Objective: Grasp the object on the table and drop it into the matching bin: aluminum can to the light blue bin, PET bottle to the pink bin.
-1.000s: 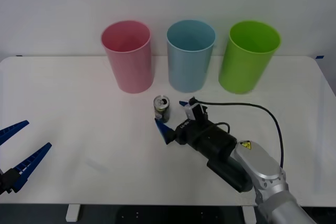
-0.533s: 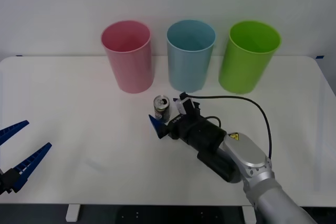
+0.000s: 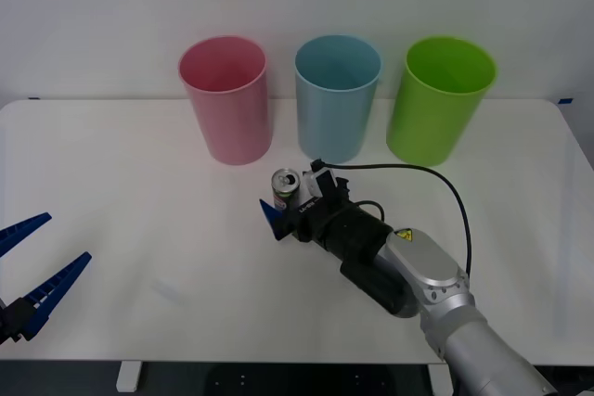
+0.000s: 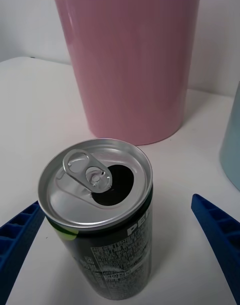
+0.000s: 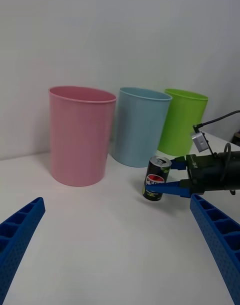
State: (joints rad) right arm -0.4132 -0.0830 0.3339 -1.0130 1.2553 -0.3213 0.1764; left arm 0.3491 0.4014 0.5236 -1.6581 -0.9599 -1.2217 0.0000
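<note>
Standing upright on the table (image 3: 139,192), the can (image 3: 285,188) sits just in front of the gap between the pink bin (image 3: 225,97) and the blue bin (image 3: 337,95), nearer than both to the robot. Its black side carries a red, white and blue Pepsi roundel, which the left wrist view shows facing that camera. The right wrist view reads only the white letters "PE" under the rim, above a block of fine white print too small to make out, with a patch of green at the rim's edge. That same close view shows the silver top with its pull-tab and the mouth already open and dark inside; from the front the top also shows its tab and dark mouth.

The right gripper (image 3: 288,203) has its blue fingers spread on either side of the can, one finger (image 4: 222,237) beyond it and the other on its near side; whether either touches the can I cannot tell. A small silver camera with a black cable sits on the wrist behind the can.

The left gripper (image 3: 32,261) hangs open well away from the can, at the table's left front edge. A green bin (image 3: 439,97) stands beside the blue bin, on the side away from the pink one.
</note>
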